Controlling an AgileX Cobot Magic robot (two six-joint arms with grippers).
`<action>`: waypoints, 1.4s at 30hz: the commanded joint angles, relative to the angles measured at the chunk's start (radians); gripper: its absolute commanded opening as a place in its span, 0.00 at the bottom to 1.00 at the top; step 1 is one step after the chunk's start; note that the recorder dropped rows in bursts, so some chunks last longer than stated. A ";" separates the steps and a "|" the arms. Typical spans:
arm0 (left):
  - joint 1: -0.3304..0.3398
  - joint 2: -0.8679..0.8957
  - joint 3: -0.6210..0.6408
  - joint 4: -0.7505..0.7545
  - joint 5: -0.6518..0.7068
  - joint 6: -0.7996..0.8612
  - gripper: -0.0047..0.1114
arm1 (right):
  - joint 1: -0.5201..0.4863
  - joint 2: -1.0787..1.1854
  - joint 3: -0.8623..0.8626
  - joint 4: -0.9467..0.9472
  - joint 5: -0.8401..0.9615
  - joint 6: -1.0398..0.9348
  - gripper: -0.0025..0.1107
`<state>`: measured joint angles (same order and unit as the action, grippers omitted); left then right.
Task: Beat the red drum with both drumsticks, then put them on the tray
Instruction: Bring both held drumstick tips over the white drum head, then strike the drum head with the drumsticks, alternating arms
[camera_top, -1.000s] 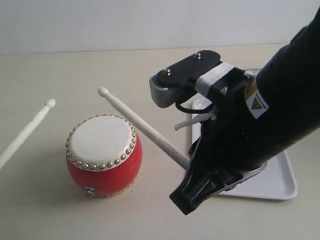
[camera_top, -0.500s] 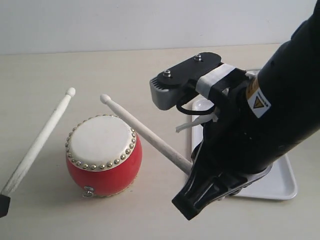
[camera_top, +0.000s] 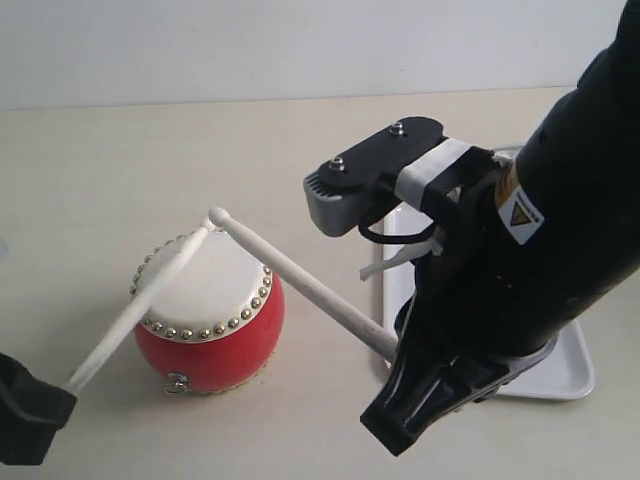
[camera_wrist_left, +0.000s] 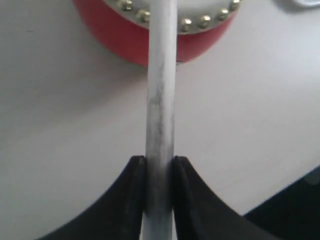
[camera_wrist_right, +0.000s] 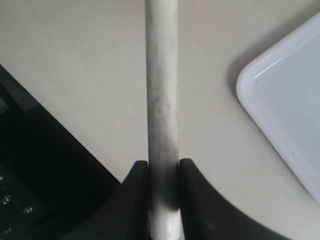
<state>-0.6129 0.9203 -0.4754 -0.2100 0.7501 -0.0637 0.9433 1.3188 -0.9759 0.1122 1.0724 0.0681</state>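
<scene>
- Gripping the near end of the left stick (camera_wrist_left: 161, 100), the left gripper (camera_wrist_left: 160, 167) sits in the nearest left corner of the exterior view, its two black fingers clamped tight on the shaft.
- From there the left stick slants up and away across the cream skin of the drum (camera_top: 205, 320), and its tip ends by the far studs. Whether it touches the skin I cannot tell.
- The right gripper (camera_wrist_right: 163, 170) pinches the right stick (camera_top: 300, 282) the same way, fingers pressed to both sides of the shaft, just beside the tray's left edge.
- The right stick runs left and away to the drum's far rim, its rounded tip just beside the left stick's tip.
- The drum stands upright on the table (camera_top: 100, 150), left of the tray and apart from it.
- The tray (camera_top: 560, 370) lies flat on the right, mostly hidden behind the right arm.
</scene>
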 joint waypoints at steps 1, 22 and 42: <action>-0.014 -0.008 -0.104 0.152 0.020 -0.075 0.04 | -0.002 0.000 -0.007 -0.009 0.012 -0.011 0.02; -0.015 -0.209 -0.186 0.136 0.471 0.006 0.04 | -0.002 0.034 -0.009 0.026 0.005 -0.068 0.02; -0.015 -0.042 -0.205 0.168 0.471 0.135 0.04 | -0.002 0.164 -0.172 -0.019 0.149 -0.080 0.02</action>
<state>-0.6221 0.7828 -0.6743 -0.0422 1.2254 0.0159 0.9433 1.5344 -1.0811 0.1132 1.2147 -0.0190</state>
